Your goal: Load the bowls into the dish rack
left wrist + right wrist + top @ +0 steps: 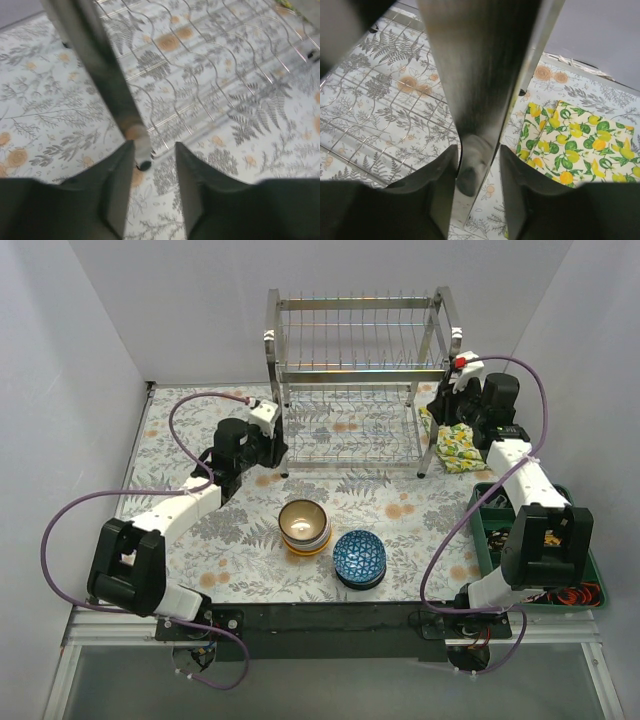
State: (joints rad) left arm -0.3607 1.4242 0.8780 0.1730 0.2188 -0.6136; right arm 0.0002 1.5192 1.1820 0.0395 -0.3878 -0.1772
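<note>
The bowls sit in the lower middle of the overhead view, on the table and not in the rack. A brown-glazed bowl tops a short stack with white and orange rims showing beneath. A blue-patterned bowl stands just beside it, to the lower right. Only this view shows them; neither wrist camera catches a bowl. The dish rack stands at the upper middle, well apart from the bowls. It is a shiny two-tier wire frame on four posts.

The left gripper is at the rack's front left post and the right gripper at its front right post. The left wrist view adds what the overhead hides. There the jaws stand apart, with the post's foot just at the tip of the left-hand finger. Flowered cloth shows between the foot and the other finger, and the wavy lower-tier wires fill the upper right.

In the right wrist view the post runs down between the fingers, large and blurred; whether they clamp it I cannot tell. A lemon-print cloth lies at the right of that frame. A green tray sits at the overhead's right edge.
</note>
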